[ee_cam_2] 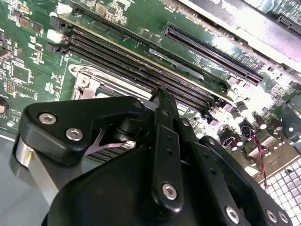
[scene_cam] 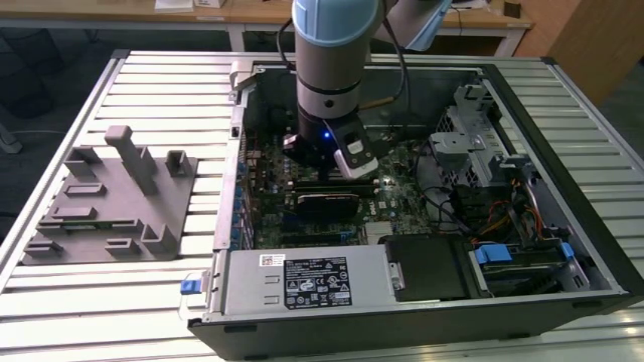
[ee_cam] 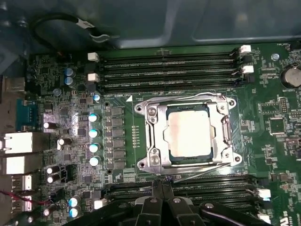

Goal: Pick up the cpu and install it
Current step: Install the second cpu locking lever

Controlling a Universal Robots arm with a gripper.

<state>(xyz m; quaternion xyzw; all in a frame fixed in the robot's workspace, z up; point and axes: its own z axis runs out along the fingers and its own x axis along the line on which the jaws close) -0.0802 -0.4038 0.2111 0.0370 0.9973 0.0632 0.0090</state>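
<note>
First wrist view, cpu (ee_cam: pixel 189 130) seated in socket frame (ee_cam: pixel 155 136), jaws together, empty.

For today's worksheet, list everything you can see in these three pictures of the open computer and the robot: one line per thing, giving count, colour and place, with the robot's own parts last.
cpu: one, pale silver top, lying in the socket frame on the motherboard.
socket frame: one, silver metal, around the cpu.
motherboard: one, green, floor of the open case.
memory slots: several, black, in rows on two sides of the socket.
computer case: one, black, open, on the table.
power supply: one, grey with a black label, near edge of the case.
fixture block: one, grey, on the table at the exterior view's left.
slatted table: one, pale metal, under everything.
arm: one, grey and light blue, reaching down into the case.
gripper: one, black, above the motherboard beside the socket.
</note>
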